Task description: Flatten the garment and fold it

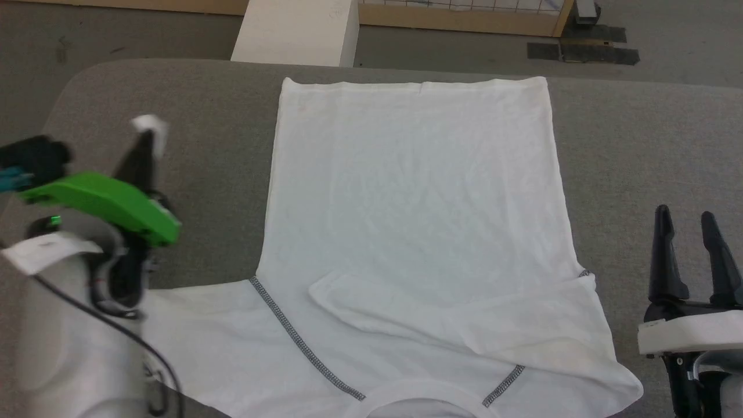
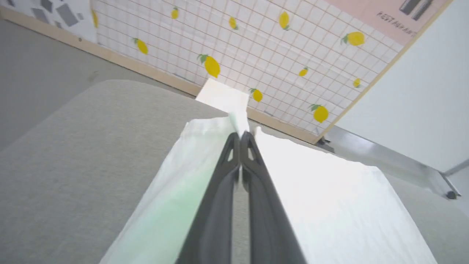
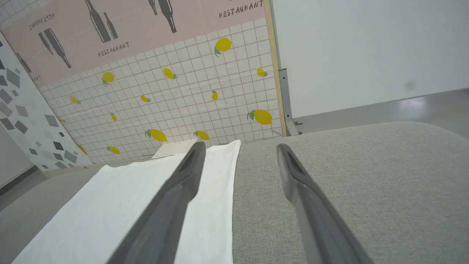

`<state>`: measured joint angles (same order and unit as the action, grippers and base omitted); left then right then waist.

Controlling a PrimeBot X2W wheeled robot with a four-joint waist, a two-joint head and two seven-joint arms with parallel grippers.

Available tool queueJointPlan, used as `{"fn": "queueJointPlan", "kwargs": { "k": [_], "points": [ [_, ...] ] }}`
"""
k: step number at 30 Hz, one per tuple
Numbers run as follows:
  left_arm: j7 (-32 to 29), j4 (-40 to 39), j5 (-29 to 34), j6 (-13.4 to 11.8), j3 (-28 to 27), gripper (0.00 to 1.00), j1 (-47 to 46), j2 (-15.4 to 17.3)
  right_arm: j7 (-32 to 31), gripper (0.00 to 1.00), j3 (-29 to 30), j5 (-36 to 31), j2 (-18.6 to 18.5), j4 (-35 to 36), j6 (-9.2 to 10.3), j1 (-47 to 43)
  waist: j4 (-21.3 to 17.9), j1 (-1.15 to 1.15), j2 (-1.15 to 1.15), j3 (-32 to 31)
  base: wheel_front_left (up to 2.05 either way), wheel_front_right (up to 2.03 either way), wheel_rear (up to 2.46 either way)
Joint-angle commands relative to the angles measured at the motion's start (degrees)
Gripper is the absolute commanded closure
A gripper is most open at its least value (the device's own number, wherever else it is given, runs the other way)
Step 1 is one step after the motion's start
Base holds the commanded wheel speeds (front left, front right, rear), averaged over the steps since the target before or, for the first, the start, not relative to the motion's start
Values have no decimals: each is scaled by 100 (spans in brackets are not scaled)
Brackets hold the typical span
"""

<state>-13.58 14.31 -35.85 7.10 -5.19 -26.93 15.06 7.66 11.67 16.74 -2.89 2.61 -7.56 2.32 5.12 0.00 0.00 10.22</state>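
Pinching garment (image 1: 406, 191) sleeve, left hand (image 1: 146, 132); right hand (image 1: 685, 213) spread, beside garment's right edge.

**A:** Where was there free room on the table (image 1: 638, 151)?

**B:** At 3 o'clock of the shirt (image 1: 406, 191), bare grey padding ran from the far edge down to the right gripper (image 1: 685, 217). That one stood near the folded sleeve with its fingers apart.

**A:** And at 9 o'clock?

**B:** There was a bare strip there too, but the left gripper (image 1: 145, 136) and its arm blocked the near half. It was raised, its fingers pinched on a bit of the shirt.

**A:** Anything at 12 o'clock?

**B:** A white box (image 1: 296, 29) stood just past the table's far edge, near the hem's left corner. Open floor (image 1: 145, 35) lay at 11 o'clock, and a wood-framed panel (image 1: 464, 20) closed it off behind.
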Motion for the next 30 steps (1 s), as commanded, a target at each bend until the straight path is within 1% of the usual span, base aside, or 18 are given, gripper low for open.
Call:
{"fn": "queueJointPlan", "kwargs": {
  "k": [1,3,5,8,12,15,17,20,24,30],
  "points": [
    [-83,-153,102,19,247,100,-20,-264,37,0,-27,37,2,-18,8,-38,-48,0,0,-24,0,0,0],
    [-252,-380,277,-38,753,100,20,-642,38,0,-69,48,2,-28,8,-19,-125,0,0,-22,0,0,0],
    [-421,-483,417,-104,1260,100,40,-942,43,0,-98,42,2,-20,8,5,-224,0,0,6,0,0,0],
    [-562,-373,462,-108,1925,100,-12,-1133,59,0,-185,74,2,-34,8,77,-441,0,0,87,0,0,0],
    [-638,-47,438,-77,2802,100,-164,-1205,144,0,-250,163,2,-135,8,114,-737,0,0,177,0,0,0],
    [-587,88,175,-58,3483,100,-289,-1214,213,0,-262,209,2,-238,8,93,-932,0,0,238,0,0,0],
    [-526,134,-140,-64,3979,100,-360,-1215,270,0,-272,248,2,-303,8,92,-1064,0,0,287,0,0,0],
    [-459,186,-415,-89,4560,100,-470,-1216,329,0,-279,269,2,-362,8,99,-1185,0,0,338,0,0,0],
    [-446,347,-579,-111,5259,100,-575,-1217,378,0,-294,275,2,-405,8,121,-1277,0,0,390,0,0,0],
    [-515,676,-912,-143,6013,100,-547,-1217,422,0,-261,258,2,-453,8,164,-1259,0,0,425,0,0,0]
  ]
}}
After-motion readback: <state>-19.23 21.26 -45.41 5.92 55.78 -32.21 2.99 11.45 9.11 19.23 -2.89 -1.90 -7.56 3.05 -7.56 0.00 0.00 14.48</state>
